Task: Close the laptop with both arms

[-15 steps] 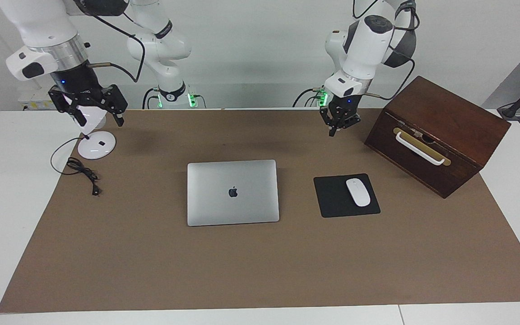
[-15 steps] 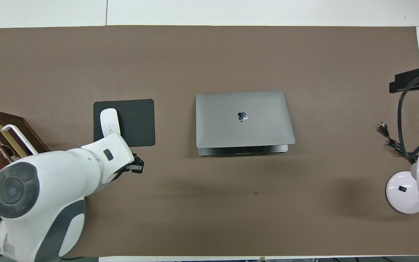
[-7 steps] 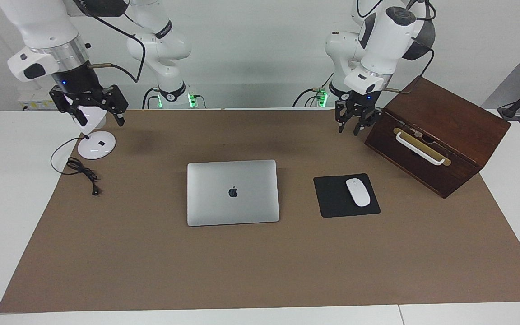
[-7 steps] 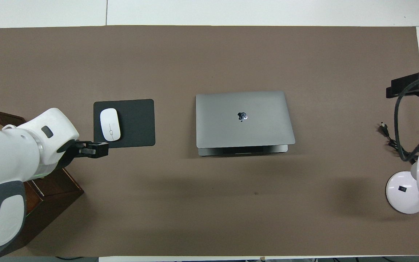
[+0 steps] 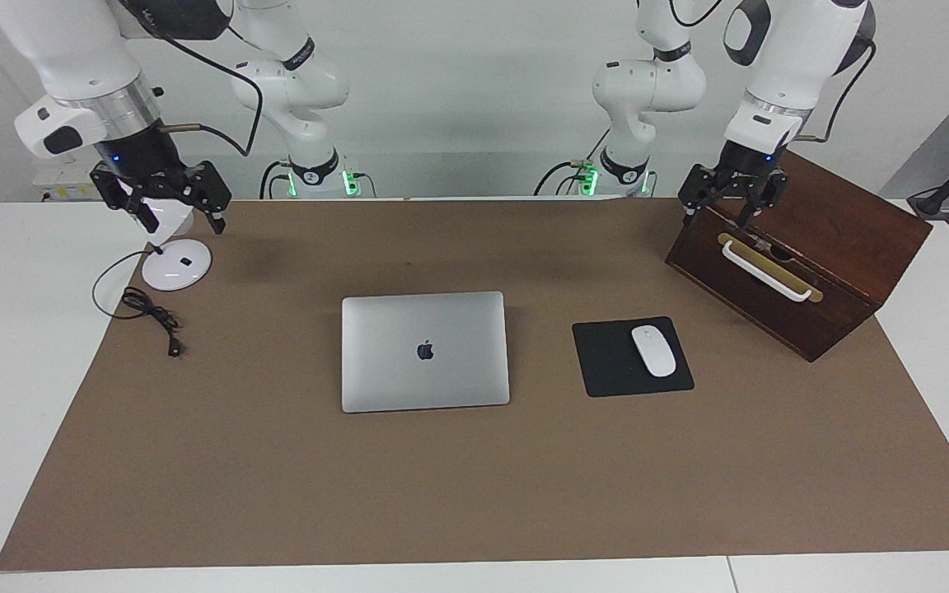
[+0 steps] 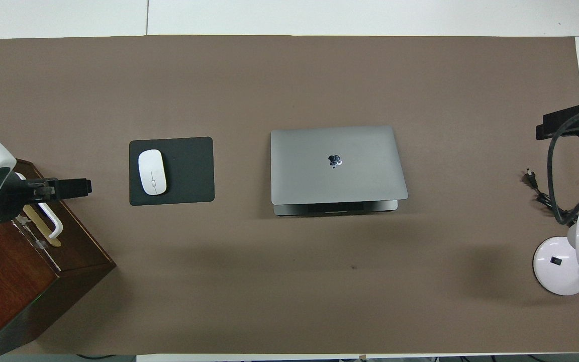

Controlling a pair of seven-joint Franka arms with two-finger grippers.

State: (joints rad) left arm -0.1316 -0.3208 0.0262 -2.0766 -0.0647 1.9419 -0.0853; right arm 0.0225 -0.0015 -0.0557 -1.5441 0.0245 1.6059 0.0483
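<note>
The silver-grey laptop [image 5: 425,351] lies in the middle of the brown mat, its lid with the apple logo partly open. In the overhead view the laptop [image 6: 337,166] shows a thin strip of its base along the edge nearer to the robots. My left gripper [image 5: 716,216] is open and empty, up in the air over the top front edge of the wooden box; it also shows in the overhead view [image 6: 86,186]. My right gripper [image 5: 180,221] is open and empty, up off to the side of the white lamp; it also shows in the overhead view [image 6: 543,131]. Neither gripper is near the laptop.
A black mouse pad [image 5: 610,362] with a white mouse [image 5: 653,351] lies beside the laptop toward the left arm's end. A dark wooden box [image 5: 804,247] with a white handle stands at that end. A white lamp base [image 5: 176,265] and black cable [image 5: 149,313] lie at the right arm's end.
My left gripper has swung from over the mat near the mouse pad toward the left arm's end, over the wooden box. The right gripper and the laptop have hardly moved.
</note>
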